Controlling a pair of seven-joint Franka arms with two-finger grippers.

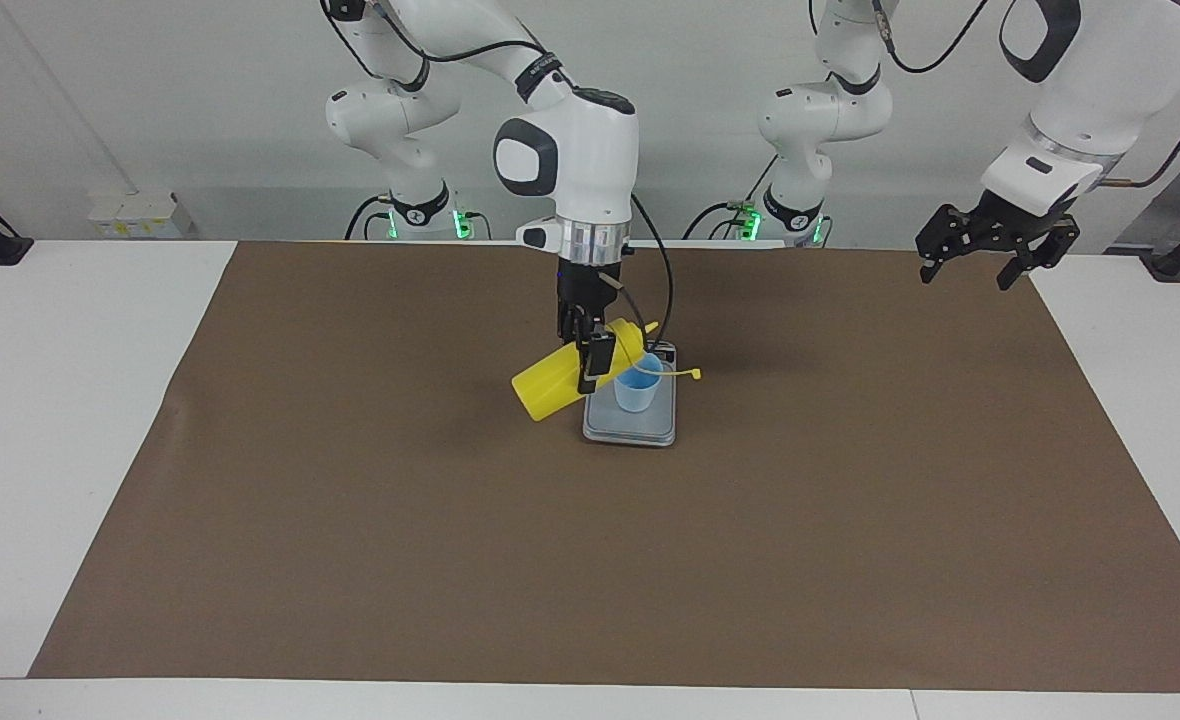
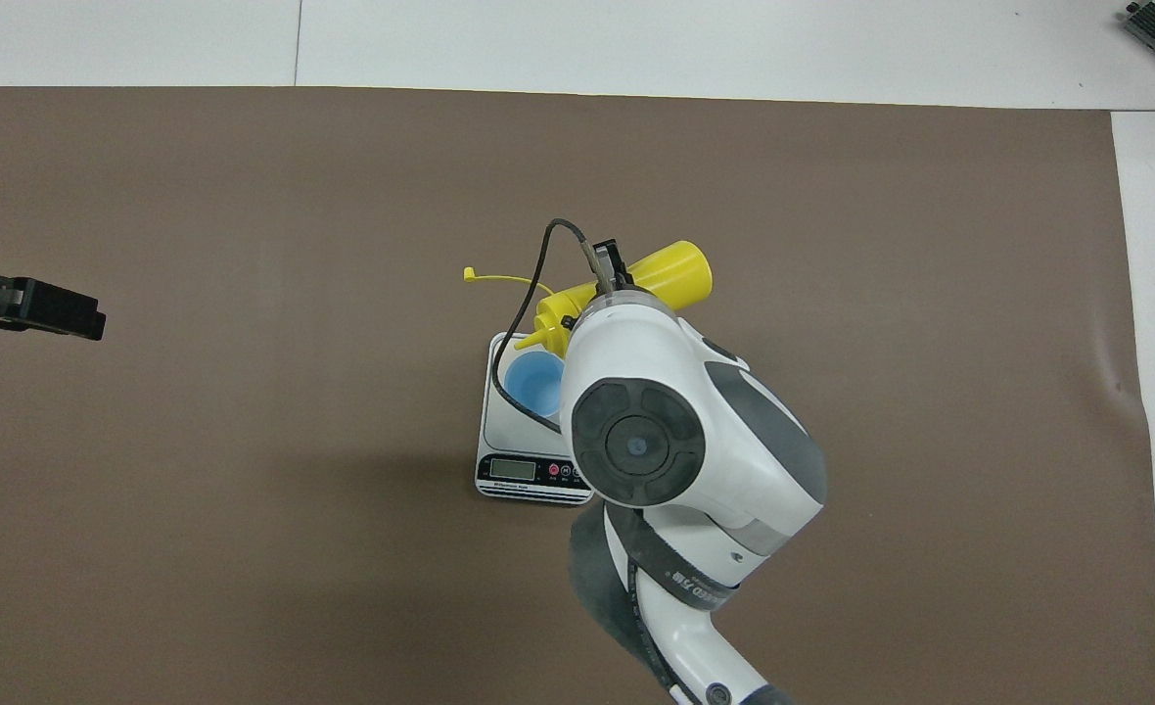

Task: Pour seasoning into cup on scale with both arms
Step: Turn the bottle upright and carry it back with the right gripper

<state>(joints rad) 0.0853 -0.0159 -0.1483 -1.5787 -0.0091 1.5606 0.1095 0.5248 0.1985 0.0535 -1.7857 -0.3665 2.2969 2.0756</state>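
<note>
**Facing view: bottle tipping beside the cup**

Facing view is showing the right hand (image 1: pixel 592 352) clamping the yellow bottle (image 1: pixel 562 378), which is lying tilted, nozzle toward the blue cup (image 1: pixel 639 383) and just above its rim. The cup is standing on the scale (image 1: pixel 630 428), which is sitting mid-counter on the brown mat (image 1: pixel 350 500). The bottle's small lid (image 1: pixel 688 373) is dangling past the cup. The left hand (image 1: pixel 990 245) is waiting, fingers apart, above the mat's corner at its own end of the counter.

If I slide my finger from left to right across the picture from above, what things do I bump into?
The left claw at the edge → the blue cup on the scale → the yellow bottle, tipped in the right claw.
</note>
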